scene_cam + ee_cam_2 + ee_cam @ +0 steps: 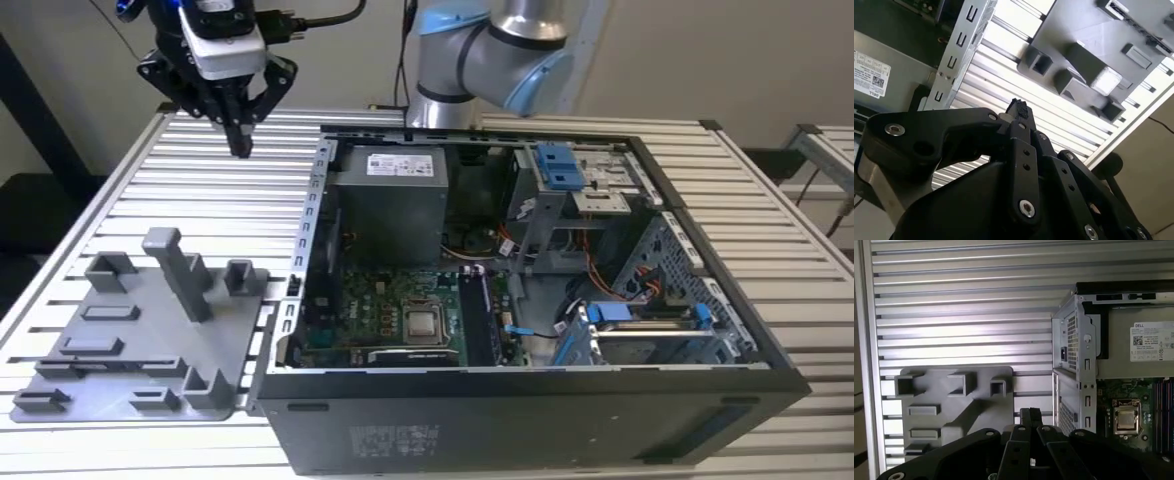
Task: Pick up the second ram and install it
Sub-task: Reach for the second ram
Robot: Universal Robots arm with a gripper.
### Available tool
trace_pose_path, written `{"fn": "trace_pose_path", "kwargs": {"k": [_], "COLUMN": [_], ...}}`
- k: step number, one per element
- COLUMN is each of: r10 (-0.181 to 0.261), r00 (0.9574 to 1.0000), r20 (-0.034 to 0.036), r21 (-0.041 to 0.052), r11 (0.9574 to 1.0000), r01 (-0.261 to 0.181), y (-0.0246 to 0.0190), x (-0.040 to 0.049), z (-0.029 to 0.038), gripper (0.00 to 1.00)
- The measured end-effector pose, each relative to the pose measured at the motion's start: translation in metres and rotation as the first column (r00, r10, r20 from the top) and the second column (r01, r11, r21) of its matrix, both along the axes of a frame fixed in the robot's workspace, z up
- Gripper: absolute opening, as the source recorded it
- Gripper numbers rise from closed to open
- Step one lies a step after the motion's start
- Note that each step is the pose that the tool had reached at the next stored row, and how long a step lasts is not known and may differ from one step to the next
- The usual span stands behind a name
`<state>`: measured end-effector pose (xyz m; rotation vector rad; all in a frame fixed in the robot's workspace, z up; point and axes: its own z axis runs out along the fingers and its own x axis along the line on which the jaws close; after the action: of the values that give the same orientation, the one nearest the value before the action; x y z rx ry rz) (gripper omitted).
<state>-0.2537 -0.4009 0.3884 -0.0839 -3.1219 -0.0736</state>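
Lying nearest in the exterior view, the open case [534, 420] sits on its side on the slatted counter [200, 200], its dark side wall toward the camera. Just beside the case, on the exterior view's left, the grey tray [134, 340] with upright posts rests flat on the counter, close to the case wall. Inside the case, past that near wall, the green board carries the processor [426, 322]. Dark narrow strips [473, 315] stand in the slots just beside the processor; whether the second ram is one of them cannot be told. Farther in, the grey power supply [387, 200] takes up the case's far corner on the tray's side, with blue brackets [561, 165] across from it. Beyond that far corner, outside the case and above bare counter, hangs the gripper [240, 146], pointing down with its fingers pressed together. In the first wrist view the fingertips [1025, 416] meet, with the tray's edge and the case wall below them. Behind the case stands the arm [494, 50]
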Motion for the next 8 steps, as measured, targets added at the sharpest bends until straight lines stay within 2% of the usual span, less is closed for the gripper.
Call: {"fn": "trace_pose_path", "kwargs": {"k": [8], "r10": [0.004], "r00": [1.0000], "r20": [0.0007], "r21": [0.0002], "r11": [1.0000], "r01": [-0.004], "y": [-0.0003], "x": [-0.0267], "z": [-0.0011], "gripper": [0.11]}}
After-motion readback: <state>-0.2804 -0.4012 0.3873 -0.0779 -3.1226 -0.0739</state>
